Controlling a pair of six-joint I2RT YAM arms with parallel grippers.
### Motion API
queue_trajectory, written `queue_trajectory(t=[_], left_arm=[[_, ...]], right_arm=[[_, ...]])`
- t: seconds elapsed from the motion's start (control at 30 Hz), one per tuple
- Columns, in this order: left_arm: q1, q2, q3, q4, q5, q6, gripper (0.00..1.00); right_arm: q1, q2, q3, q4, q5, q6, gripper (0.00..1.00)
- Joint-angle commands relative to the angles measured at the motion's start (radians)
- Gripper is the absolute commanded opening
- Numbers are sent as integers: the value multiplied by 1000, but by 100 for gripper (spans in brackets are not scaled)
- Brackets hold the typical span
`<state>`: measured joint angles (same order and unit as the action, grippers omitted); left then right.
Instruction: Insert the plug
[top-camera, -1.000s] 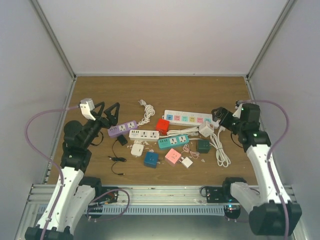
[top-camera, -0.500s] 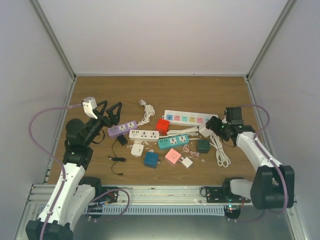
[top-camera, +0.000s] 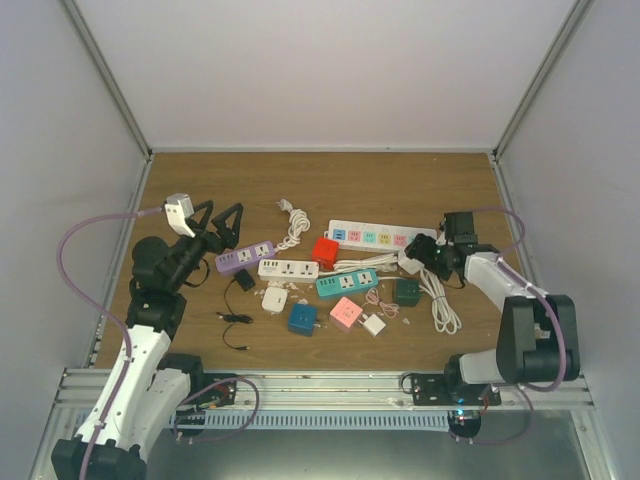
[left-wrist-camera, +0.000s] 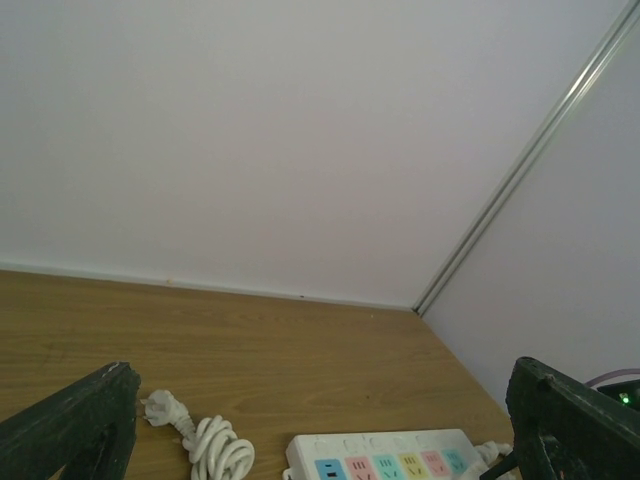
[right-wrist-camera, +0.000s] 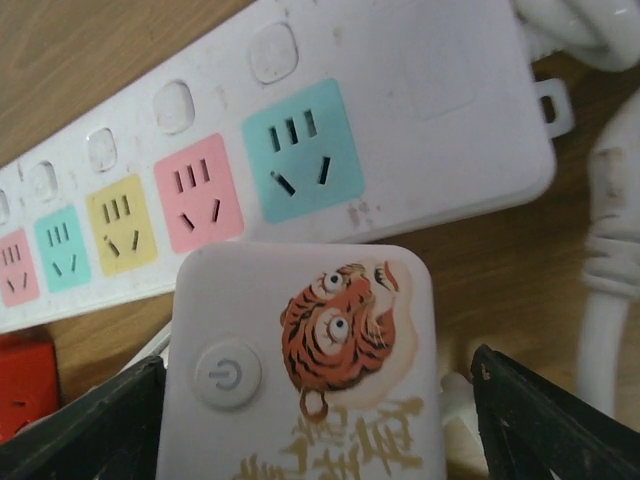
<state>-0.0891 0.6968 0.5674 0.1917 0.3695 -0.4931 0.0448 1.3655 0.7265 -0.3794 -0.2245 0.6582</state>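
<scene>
— Black fingers of the right gripper straddle the white square tiger-print plug block, spread, with a gap on one side. Gripped?
— Not yet. It lies on the wooden table, just beside the long white power strip with coloured sockets. Nothing is inserted.
— Left gripper?
— Spread wide, empty, hovering.

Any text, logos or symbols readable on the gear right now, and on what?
Power symbol, no words: round button of the white adapter.
Gold characters under the tiger picture on that adapter: cut off at the frame edge, unreadable.
White power strip: no print legible.
Top view: everything too small to read.
</scene>
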Motion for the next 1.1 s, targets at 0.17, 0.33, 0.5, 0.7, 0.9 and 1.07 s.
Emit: queue_trajectory(t=[0.17,0.33,0.5,0.7,0.9,1.07], left_arm=[[12,9,10,29,-1,31,99],[11,13,4,40,25,32,99],[10,45,-61,192,156,-23,99],[-66,218,-47,268,351,-108,99],[-217,429,79,170,362,-158,99],[-294,506,94,179,308,-223,99]], right_arm=[[13,66,31,81,-71,-17,66],[17,20,36,64,-51,-29,55],[24,-131,26,83,-85,-54,54],[45,-242,-14,236,-396,-52,54],[115,-311,-94,483,-578,43,54],[153,-300,-102,563,-589,89,54]])
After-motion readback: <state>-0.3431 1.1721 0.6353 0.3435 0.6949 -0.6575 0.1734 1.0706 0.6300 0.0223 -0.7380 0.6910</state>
